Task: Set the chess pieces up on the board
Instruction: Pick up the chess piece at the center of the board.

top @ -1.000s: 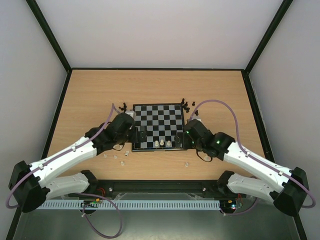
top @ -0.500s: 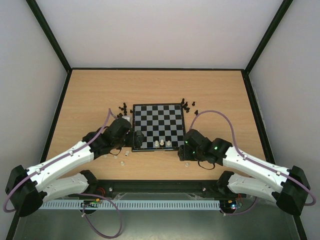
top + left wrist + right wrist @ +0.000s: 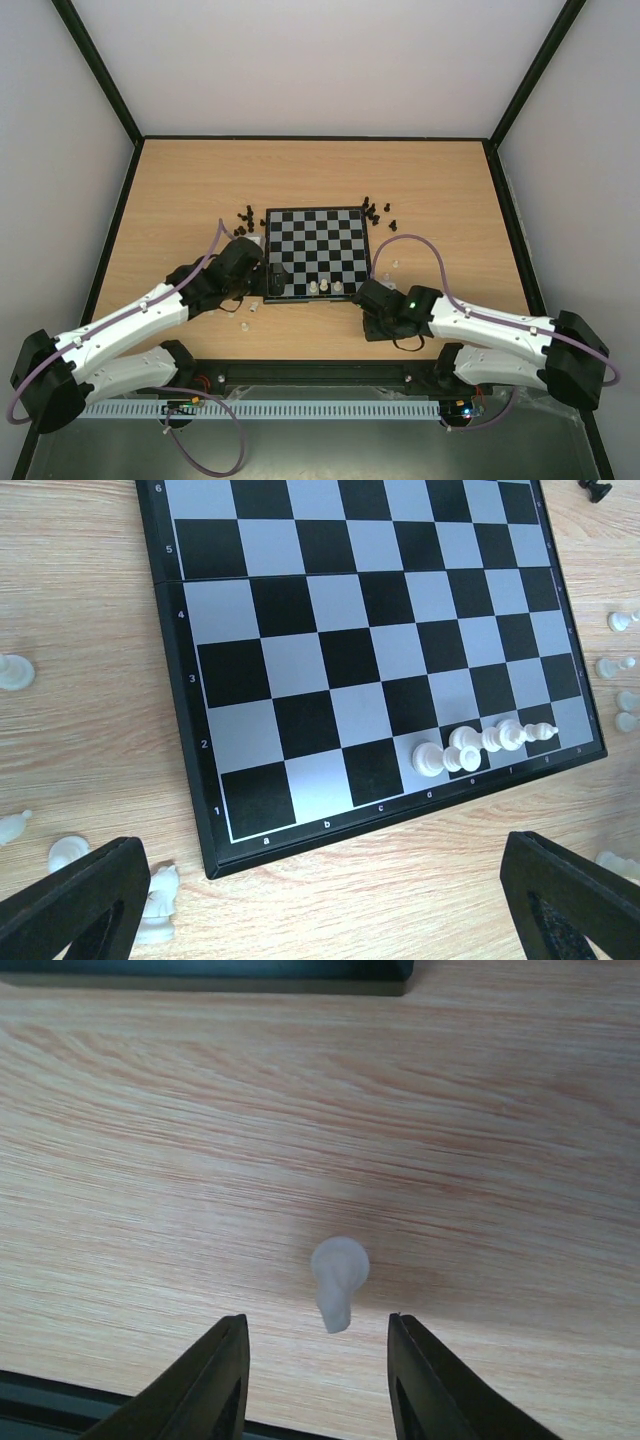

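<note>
Chess pieces (image 3: 325, 287), tiny rounded cream figures, line the near edge of the glossy checked board (image 3: 318, 240); black ones (image 3: 244, 215) cluster off its far corners. Left wrist view: left hand (image 3: 322, 860) spread wide above the board's near-left corner, holding nothing. Right wrist view: right hand (image 3: 318, 1330) partly apart (touching nothing), flanking one frosted pawn (image 3: 339, 1278) on wood-grain tabletop (image 3: 150, 1160) beside the board.
</note>
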Controlling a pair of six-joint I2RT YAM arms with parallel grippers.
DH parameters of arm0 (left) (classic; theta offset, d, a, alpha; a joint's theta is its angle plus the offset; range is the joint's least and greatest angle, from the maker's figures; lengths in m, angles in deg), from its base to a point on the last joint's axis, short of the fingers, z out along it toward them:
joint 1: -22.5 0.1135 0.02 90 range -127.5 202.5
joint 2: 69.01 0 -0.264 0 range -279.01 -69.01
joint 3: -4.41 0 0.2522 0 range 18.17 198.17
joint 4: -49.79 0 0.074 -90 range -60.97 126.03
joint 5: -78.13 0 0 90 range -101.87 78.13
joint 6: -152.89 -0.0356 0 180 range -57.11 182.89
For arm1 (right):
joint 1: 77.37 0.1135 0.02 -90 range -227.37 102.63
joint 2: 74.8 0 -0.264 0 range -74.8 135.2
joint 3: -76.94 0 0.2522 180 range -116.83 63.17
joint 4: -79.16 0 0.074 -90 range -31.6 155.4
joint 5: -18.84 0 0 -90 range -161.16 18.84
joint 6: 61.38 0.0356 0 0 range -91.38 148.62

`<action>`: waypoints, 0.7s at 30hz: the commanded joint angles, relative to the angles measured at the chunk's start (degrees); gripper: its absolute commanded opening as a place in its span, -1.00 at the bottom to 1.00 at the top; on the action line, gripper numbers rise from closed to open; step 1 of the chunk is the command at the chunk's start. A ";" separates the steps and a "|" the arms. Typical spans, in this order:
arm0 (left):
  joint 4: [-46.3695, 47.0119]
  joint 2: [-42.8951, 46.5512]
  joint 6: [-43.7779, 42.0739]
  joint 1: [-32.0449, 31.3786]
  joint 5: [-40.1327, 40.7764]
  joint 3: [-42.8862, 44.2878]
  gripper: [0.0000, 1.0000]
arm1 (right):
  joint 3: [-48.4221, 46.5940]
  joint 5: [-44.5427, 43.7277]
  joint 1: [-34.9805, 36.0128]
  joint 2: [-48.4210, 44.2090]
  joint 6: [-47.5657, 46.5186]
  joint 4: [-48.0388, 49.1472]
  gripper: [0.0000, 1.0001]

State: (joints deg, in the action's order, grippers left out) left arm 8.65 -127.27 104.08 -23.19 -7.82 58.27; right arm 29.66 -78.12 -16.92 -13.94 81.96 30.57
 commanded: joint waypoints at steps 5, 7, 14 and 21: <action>0.31 0.65 0.02 -0.18 0.33 -0.98 0.98 | 0.14 -3.20 0.89 2.92 0.33 -1.92 -0.40; 0.31 0.51 -0.03 -0.18 0.39 -0.92 0.98 | 0.03 -3.33 0.83 3.56 -0.06 -1.46 -0.46; 0.74 -0.12 -0.13 -0.18 0.43 -0.77 0.98 | 0.00 -3.31 0.82 5.22 -0.58 -0.40 -0.58; 1.15 -1.11 -0.33 -0.16 0.25 -0.64 0.98 | 0.12 -3.68 0.81 5.94 -0.93 0.22 -0.66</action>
State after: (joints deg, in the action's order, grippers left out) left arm 8.78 -127.84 104.08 -23.19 -7.77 57.94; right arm 29.66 -80.67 -16.49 -9.08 81.35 31.53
